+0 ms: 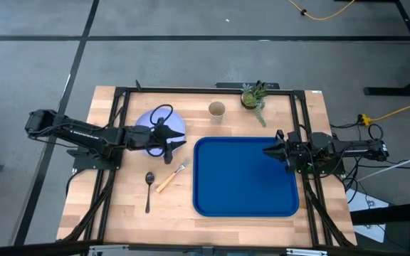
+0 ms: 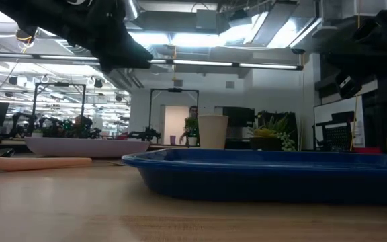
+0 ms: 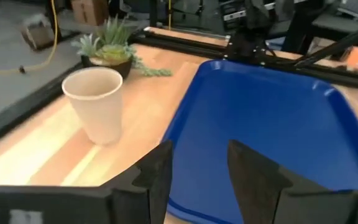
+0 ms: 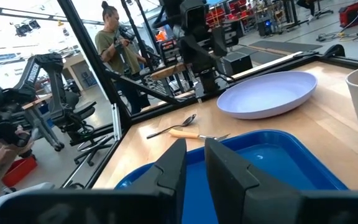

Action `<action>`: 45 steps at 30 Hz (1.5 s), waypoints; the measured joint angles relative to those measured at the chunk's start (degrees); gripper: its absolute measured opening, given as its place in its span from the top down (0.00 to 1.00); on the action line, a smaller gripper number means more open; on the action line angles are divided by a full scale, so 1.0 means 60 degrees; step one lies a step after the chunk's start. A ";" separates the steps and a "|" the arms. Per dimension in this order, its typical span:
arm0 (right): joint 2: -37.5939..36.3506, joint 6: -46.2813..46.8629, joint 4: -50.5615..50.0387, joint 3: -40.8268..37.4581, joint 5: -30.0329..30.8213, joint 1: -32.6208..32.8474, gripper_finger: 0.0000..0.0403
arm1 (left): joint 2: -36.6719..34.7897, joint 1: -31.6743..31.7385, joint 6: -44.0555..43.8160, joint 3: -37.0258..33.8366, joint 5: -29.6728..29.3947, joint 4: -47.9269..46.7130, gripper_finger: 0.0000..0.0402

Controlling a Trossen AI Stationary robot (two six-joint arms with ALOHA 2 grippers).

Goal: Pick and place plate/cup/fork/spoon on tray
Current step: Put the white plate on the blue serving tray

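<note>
- The large deep-blue rectangular tray with rounded corners and a raised rim lies on the right half of the pale wooden table; nothing lies inside it.
- The round, flat, pale lavender-white plate sits on the table left of the tray, toward the far side, partly covered from above by the left arm.
- The left gripper hangs above the plate's right edge, between the plate and the tray; its two dark fingers stand apart with a clear gap and hold nothing.
- The short fork with silvery tines and a tan-orange handle lies on the table just left of the tray, nearer than the plate, tilted with its tines toward the tray.
- The slim, nearly black spoon lies just left of the fork, bowl at the far end, handle pointing to the near edge.
- The small tan-beige cup stands upright on the table beyond the tray's far-left corner.
- A small green potted plant stands right of the cup at the far edge.
- The right gripper hovers over the tray's right part, pointing left; its fingers are parted by a narrow gap and empty.
- A person stands in the room beyond the table.
</note>
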 joint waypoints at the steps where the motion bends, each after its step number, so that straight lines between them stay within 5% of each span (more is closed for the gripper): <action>1: -0.0003 -0.0017 0.0000 0.0000 -0.0005 0.0000 0.84 | 0.0000 -0.0032 -0.0283 0.0001 -0.0005 -0.0026 0.64; 10: 0.0000 -0.0021 -0.0015 0.0000 -0.0030 0.0000 0.84 | 0.0000 0.0082 -0.0913 0.0011 -0.0320 -0.2817 0.65; 17: -0.0004 -0.0038 -0.0015 -0.0001 -0.0032 -0.0001 0.84 | 0.0004 0.0103 -0.3633 0.0004 -0.0475 -0.5733 0.65; 26: -0.0004 -0.0056 -0.0025 -0.0001 -0.0030 0.0000 0.84 | 0.0000 0.0030 -0.3964 0.0004 0.1071 -0.6012 0.65; 45: -0.0001 -0.0060 -0.0023 -0.0001 -0.0027 -0.0003 0.84 | 0.0003 -0.0680 -0.3905 -0.0004 0.0605 -0.6984 0.65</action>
